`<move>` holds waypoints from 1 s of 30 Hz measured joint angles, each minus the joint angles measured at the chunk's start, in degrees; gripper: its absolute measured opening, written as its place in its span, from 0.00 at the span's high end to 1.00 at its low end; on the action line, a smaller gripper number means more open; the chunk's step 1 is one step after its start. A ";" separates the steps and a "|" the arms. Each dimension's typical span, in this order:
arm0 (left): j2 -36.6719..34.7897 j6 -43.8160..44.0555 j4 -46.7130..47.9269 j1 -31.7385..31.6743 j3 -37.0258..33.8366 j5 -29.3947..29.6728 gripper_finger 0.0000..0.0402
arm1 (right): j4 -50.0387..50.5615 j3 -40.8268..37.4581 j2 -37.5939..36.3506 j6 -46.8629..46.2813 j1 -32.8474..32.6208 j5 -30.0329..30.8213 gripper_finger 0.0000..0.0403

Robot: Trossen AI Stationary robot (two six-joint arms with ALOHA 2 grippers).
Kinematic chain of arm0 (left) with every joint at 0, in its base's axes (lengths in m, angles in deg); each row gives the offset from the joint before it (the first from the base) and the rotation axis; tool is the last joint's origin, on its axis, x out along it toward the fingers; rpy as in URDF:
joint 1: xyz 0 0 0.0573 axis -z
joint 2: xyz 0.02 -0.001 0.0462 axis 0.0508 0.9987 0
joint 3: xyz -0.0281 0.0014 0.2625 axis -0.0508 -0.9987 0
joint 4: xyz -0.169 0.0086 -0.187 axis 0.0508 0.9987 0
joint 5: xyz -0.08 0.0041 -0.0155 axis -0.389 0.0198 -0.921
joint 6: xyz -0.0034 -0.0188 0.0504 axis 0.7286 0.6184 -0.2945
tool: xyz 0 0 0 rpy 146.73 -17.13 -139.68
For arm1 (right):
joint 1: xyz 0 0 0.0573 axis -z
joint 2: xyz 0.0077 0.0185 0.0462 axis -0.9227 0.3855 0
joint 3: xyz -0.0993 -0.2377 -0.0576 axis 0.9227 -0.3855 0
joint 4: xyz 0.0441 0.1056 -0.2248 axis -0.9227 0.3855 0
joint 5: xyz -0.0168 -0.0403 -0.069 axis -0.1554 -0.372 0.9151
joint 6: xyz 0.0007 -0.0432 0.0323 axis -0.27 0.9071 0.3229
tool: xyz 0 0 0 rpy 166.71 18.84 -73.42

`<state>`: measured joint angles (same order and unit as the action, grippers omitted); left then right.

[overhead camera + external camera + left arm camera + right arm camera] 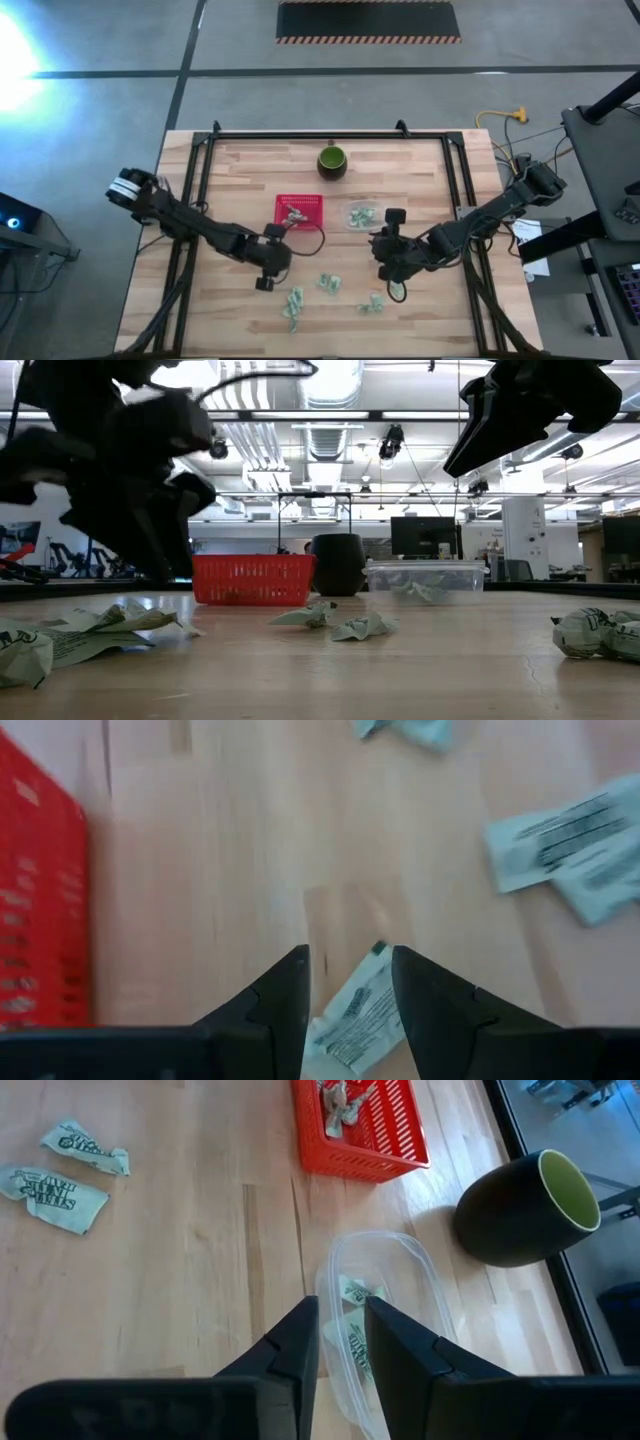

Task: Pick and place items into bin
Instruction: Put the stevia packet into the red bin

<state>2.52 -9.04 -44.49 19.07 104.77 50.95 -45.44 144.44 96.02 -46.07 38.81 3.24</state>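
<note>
My left gripper hovers just near of the red basket, open over a pale green-and-white wrapped piece. My right gripper is above the near right of a clear plastic container, its fingers partly open and empty. The basket holds a few pieces, and the container holds at least one. Several loose pieces lie on the table near its front edge. My left gripper has the wrapped piece below its two open fingers. The piece runs along the gap, lying on the table. My right gripper has a wrapped piece's edge showing through the narrow gap between its fingers. The fingers hide the rest of the piece.
A dark green round cup stands at the far middle of the table, behind the basket and the container. Black frame rails run along the table's left and right sides. Bare wood lies between the basket and the loose pieces.
</note>
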 joint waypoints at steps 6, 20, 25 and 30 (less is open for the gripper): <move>-2.08 -6.17 3.24 0.35 -0.13 -4.01 0.68 | 0.00 0.00 0.00 0.00 0.00 0.00 0.81; -1.81 -8.27 7.78 0.33 -2.43 -3.29 0.68 | -0.31 -0.22 0.00 0.00 0.02 0.00 0.82; -0.08 -10.67 6.81 0.33 -2.45 -0.52 0.68 | -0.36 -0.25 0.00 -0.02 0.02 0.00 0.82; 2.23 -11.26 6.05 0.31 -2.23 -0.35 0.68 | -0.48 -0.35 0.00 -0.01 0.02 0.02 0.83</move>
<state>4.75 -20.30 -38.43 19.37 102.54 50.60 -45.92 144.09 96.02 -46.08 38.83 3.26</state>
